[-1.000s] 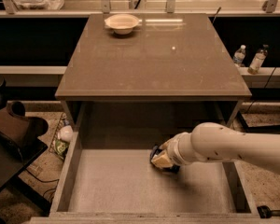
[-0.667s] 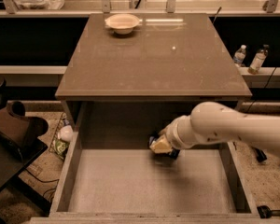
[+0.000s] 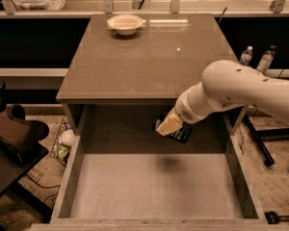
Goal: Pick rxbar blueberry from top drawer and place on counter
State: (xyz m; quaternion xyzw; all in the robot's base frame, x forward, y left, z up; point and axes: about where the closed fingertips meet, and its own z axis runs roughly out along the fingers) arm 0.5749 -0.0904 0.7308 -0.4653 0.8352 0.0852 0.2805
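One white arm reaching in from the right, gripper closed on the dark snack bar, bar held clear above the open drawer floor, just below the counter front edge, bowl on the counter's far side

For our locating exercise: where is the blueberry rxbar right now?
In the camera view, the rxbar blueberry is right of centre, held by the hand above the top drawer floor, just below the counter front edge.
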